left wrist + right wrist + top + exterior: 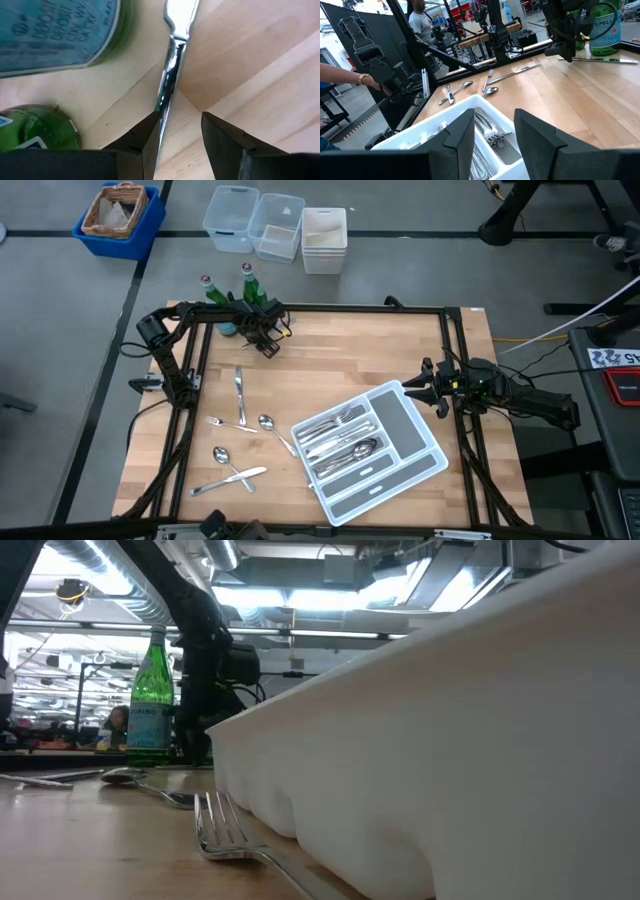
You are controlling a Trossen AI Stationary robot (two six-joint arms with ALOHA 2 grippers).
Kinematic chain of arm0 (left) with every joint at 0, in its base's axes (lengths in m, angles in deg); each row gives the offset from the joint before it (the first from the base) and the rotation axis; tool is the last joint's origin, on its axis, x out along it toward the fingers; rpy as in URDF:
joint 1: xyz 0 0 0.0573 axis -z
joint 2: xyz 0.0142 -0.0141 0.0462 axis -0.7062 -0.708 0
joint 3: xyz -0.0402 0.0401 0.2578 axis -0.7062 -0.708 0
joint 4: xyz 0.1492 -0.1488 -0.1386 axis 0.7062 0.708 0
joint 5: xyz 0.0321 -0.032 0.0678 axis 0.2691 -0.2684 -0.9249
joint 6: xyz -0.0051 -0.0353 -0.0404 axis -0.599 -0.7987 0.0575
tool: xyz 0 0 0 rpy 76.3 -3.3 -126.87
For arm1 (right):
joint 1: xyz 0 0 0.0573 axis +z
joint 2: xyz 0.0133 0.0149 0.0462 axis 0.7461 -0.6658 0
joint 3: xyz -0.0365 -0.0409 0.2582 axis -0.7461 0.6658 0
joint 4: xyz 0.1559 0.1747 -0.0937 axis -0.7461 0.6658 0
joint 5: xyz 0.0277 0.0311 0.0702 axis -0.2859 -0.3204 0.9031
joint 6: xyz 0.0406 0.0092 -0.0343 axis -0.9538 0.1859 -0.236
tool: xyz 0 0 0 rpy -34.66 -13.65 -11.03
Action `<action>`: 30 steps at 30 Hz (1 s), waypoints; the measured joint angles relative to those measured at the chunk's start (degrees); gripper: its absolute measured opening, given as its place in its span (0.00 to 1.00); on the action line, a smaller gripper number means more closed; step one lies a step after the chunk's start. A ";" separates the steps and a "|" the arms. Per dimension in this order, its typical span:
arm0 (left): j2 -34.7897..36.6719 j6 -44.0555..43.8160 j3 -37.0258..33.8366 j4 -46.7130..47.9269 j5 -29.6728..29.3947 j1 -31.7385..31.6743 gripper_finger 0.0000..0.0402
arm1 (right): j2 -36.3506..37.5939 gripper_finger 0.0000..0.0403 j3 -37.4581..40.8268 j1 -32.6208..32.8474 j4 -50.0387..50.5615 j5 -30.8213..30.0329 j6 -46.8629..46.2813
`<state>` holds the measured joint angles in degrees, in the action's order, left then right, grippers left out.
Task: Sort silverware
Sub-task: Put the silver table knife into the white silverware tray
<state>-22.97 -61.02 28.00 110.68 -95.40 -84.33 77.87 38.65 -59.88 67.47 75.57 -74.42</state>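
My left gripper [265,340] [180,117] points down at the table's far left, open, beside two green bottles. A silver knife [172,60] [600,60] lies flat on the wood under it, running between the fingers close along one finger [147,137]. More silverware lies loose near the left edge: a knife [239,395], a fork [228,423] and spoons [268,422] [221,454]. The white divided tray [415,435] holds several pieces [340,438]. My right gripper [425,388] [492,132] waits open and level beside the tray's right corner. My left gripper comes at the knife from above with its fingers lying along the blade's line. The knife's handle [161,107] runs right beside the inner edge of one finger. I cannot tell whether that finger touches it. The knife lies on the table.
Two green bottles [215,292] [247,280] stand right beside the left gripper. Black frame rails [452,340] border the table. Plastic bins [255,222] and a blue crate [118,218] sit on the floor beyond. A fork [225,835] lies by the tray wall. A person [422,20] stands beyond the table.
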 joint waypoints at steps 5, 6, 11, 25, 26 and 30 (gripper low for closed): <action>0.00 -1.05 0.06 0.21 0.01 0.61 0.33 | 0.02 0.35 -0.02 0.01 0.00 -0.01 0.01; 0.00 -1.44 0.23 0.21 0.00 0.92 0.33 | 0.02 0.35 0.00 0.00 0.00 0.01 0.00; 0.00 -1.78 1.22 -1.65 0.04 2.60 0.33 | 0.02 0.35 -0.02 0.00 0.00 0.00 0.00; 0.00 -31.53 1.53 -5.65 -0.18 2.87 0.33 | 0.02 0.35 0.00 0.01 0.00 0.01 -0.01; 0.00 -31.97 1.53 -5.56 -0.68 2.87 0.33 | 0.02 0.35 0.00 0.01 0.00 0.01 0.02; 0.00 -36.34 1.44 -3.05 -3.47 2.92 0.33 | 0.00 0.35 0.00 0.01 0.00 0.01 0.02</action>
<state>-22.97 -97.35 29.43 107.63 -98.87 -81.41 77.87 38.65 -59.87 67.47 75.58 -74.41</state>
